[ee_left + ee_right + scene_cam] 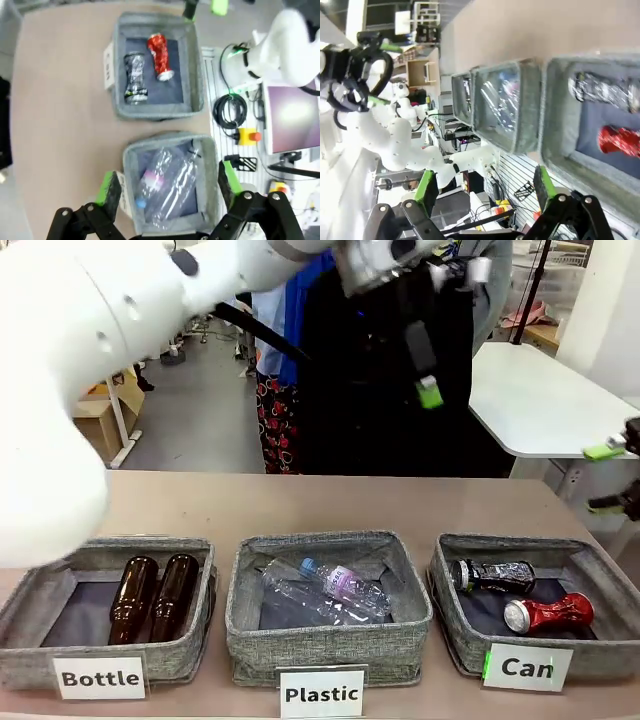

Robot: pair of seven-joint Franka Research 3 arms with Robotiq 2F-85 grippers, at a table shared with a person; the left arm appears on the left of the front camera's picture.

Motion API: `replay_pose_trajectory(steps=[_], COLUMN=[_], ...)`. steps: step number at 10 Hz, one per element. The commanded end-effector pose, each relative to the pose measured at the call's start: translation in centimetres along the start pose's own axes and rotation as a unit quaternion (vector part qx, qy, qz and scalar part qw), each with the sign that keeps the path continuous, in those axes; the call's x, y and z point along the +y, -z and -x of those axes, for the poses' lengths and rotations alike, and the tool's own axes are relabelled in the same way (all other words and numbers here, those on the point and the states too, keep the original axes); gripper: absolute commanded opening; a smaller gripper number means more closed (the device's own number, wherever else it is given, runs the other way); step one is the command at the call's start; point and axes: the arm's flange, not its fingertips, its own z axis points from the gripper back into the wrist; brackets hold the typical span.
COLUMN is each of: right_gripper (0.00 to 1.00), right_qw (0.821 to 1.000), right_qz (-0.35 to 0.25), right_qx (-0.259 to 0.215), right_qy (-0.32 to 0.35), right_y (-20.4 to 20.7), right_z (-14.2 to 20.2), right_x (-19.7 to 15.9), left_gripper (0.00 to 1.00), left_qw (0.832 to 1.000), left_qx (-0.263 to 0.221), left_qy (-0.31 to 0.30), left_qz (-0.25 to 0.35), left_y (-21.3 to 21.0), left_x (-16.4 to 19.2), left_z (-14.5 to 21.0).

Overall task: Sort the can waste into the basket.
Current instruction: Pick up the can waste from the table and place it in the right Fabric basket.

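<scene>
Crushed cans (pixel 520 596) inside "Can" basket (pixel 455 625) on tan table (pixel 330 502)

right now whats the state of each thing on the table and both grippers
black can: crushed, lying on its side in the Can basket
red can: crushed, lying on its side in the same basket
brown bottles: two, lying side by side in the Bottle bin
clear plastic bottles: lying in the Plastic bin
left gripper: jaws open, empty, above the Plastic bin
right gripper: jaws open, empty
</scene>
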Motion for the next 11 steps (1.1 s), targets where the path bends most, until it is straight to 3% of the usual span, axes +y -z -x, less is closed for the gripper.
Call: replay_pose_trajectory(steps=[1,2,4,5,6,7,8,9,10,11], right_gripper=[1.00,1.00,1.00,1.00,1.00,1.00,1.00,1.00,1.00,1.00], right_qw=[1.000,1.000,0.999,0.999,0.999,0.999,0.999,0.998,0.998,0.998], right_qz=[-0.012,-0.018,-0.028,-0.026,-0.022,-0.032,-0.028,-0.031,-0.033,-0.036], right_qx=[-0.007,-0.003,-0.036,-0.036,-0.041,-0.036,-0.042,-0.046,-0.044,-0.044], right_qy=[-0.013,-0.017,-0.022,-0.024,-0.019,-0.012,-0.003,0.001,0.004,0.007], right_y=[3.2,5.1,7.8,8.5,8.8,8.8,8.7,8.5,8.5,8.5], right_z=[-2.5,-3.4,-5.1,-5.5,-5.9,-6.1,-6.5,-6.8,-6.9,-7.0], right_x=[1.9,2.6,3.9,4.2,4.2,4.0,3.7,3.4,3.2,3.2], left_gripper=[1.00,1.00,1.00,1.00,1.00,1.00,1.00,1.00,1.00,1.00], left_qw=[0.996,0.990,0.972,0.964,0.951,0.943,0.916,0.897,0.894,0.905], left_qx=[-0.064,-0.099,-0.165,-0.162,-0.092,0.007,0.059,0.100,0.121,0.115], left_qy=[-0.068,-0.097,-0.165,-0.181,-0.228,-0.247,-0.287,-0.318,-0.322,-0.321], left_qz=[0.014,0.017,0.041,0.105,0.187,0.224,0.275,0.288,0.288,0.253], left_y=[2.6,1.3,-0.1,0.7,2.7,4.2,4.9,5.3,5.6,5.6], left_x=[-6.4,-6.0,-5.6,-5.5,-5.2,-5.6,-7.1,-8.3,-10.0,-11.4], left_z=[16.2,20.5,29.9,34.1,38.3,43.1,47.2,50.2,51.5,51.9])
